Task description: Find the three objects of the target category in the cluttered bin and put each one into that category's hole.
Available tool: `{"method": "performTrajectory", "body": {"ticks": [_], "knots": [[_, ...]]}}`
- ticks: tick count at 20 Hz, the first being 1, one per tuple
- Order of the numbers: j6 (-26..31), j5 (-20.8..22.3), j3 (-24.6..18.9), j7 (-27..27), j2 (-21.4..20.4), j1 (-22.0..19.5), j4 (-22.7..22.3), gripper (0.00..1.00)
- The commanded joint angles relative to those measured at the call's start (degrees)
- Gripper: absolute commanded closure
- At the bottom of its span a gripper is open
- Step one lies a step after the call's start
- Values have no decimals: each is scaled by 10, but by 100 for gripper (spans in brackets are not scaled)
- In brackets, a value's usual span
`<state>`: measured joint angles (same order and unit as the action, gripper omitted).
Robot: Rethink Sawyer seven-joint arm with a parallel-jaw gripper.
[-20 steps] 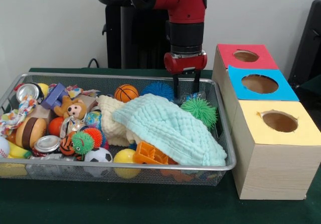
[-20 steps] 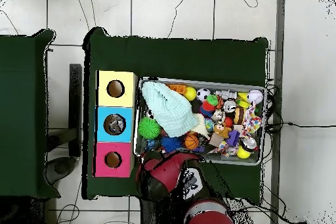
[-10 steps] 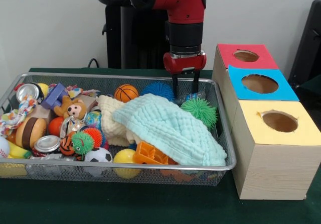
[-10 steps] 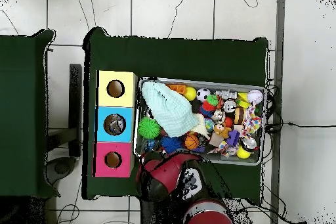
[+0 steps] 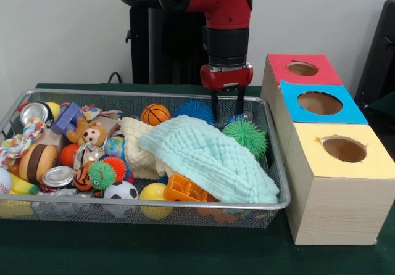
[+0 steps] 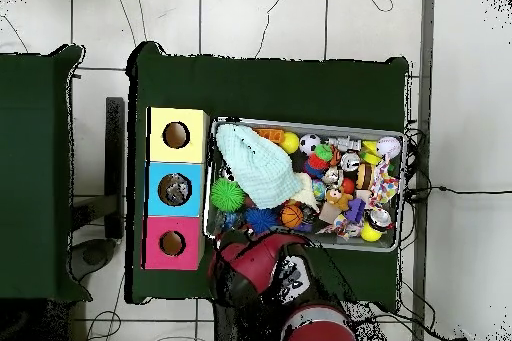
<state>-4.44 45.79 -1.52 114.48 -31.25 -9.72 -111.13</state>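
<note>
At the near rim of the wire bin [image 5: 185, 202], an orange block toy [image 5: 184, 188] is half covered by a mint cloth [image 5: 210, 155]. The cloth is spread over the bin's right half, so whatever lies beneath it cannot be seen. The target category cannot be read from the scene. The likeliest candidates are judged to be the spiky balls closest to the tool: a green spiky ball [image 5: 245, 136] at about 4 o'clock from the gripper [image 5: 228, 111], and a blue spiky ball [image 5: 195, 110] at about 9 o'clock, with a basketball [image 5: 155, 113] beyond it at 9 o'clock.

Compared with a second ago, the gripper has stayed in place at the far side of the bin. Its two black fingers [image 5: 215, 105] are spread apart, and nothing is seen clamped between them. A small bluish item [image 5: 237, 118] is left below the gap and is too indistinct to name. From this it is judged that no object has been taken and that a pick is still needed before any hole can be served.

At 3 o'clock of the bin, three boxes are lined up near to far: the yellow hole [image 5: 344, 149], the blue hole [image 5: 320, 103] and the red hole [image 5: 302, 68]. In the overhead view the gripper is hidden under the arm [image 6: 262, 269]. Something grey is faintly shown inside the blue hole [image 6: 174, 189], but it cannot be identified.
</note>
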Motion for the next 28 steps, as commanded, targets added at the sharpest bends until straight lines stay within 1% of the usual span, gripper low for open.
{"method": "performTrajectory", "body": {"ticks": [1,5,7,11,15,18,22,26,28], "knots": [[-45,48,-24,4,3,12,51,0],[-70,57,-10,3,3,26,60,0],[-91,57,1,6,11,33,63,0],[-166,46,42,-10,47,62,72,0],[-197,43,66,-27,84,83,83,0],[-199,45,78,-30,120,96,99,0],[-167,64,71,-18,138,100,113,0],[-142,70,76,-14,164,112,132,0],[-121,77,68,-10,176,110,138,0]]}}
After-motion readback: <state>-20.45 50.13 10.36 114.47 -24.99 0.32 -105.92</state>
